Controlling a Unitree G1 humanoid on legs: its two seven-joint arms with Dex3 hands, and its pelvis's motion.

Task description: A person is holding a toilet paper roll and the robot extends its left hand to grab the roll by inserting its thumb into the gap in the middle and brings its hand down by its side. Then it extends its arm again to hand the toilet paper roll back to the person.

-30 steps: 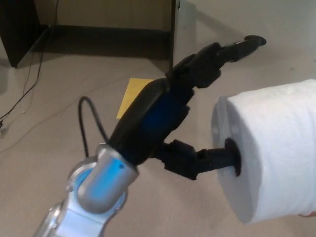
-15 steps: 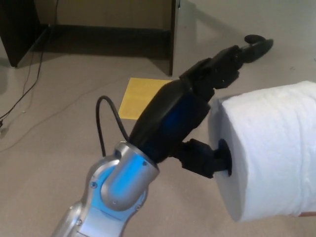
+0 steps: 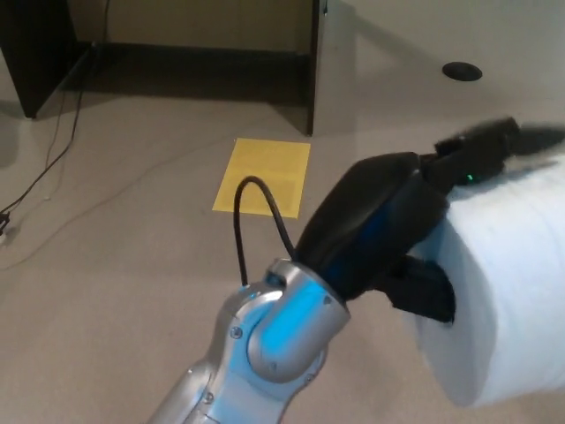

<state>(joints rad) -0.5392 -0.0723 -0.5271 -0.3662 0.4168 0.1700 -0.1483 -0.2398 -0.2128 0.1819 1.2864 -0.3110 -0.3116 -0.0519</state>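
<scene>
- Since the earlier frames the left hand (image 3: 415, 234) has advanced toward the toilet paper roll (image 3: 503, 291); the thumb (image 3: 428, 293), previously showing most of its length outside the core, is now seated deep in the centre hole, and the two fingers (image 3: 481, 150) have dropped from well above the roll to lie along its top.
- State of the hand: pinching the roll, thumb inside the core and fingers over the outer wrap. Whether the fingers press firmly or merely rest is not clear; they are blurred.
- Location of the roll: at the picture's right edge, off the floor, axis roughly level, core end facing the hand. The person's hold is out of frame.
- Right hand: not in view.
- Handling judgement: the roll looks light and soft; the outer layers will give under pressure, and the stiffer core is probably the reliable bearing point. Squeeze the wall between thumb and fingers, moderately.
- Risk: a loose pinch lets the roll tip or slide off the thumb when lowered.
- Background: a yellow sheet (image 3: 263, 177) lies on the floor.
</scene>
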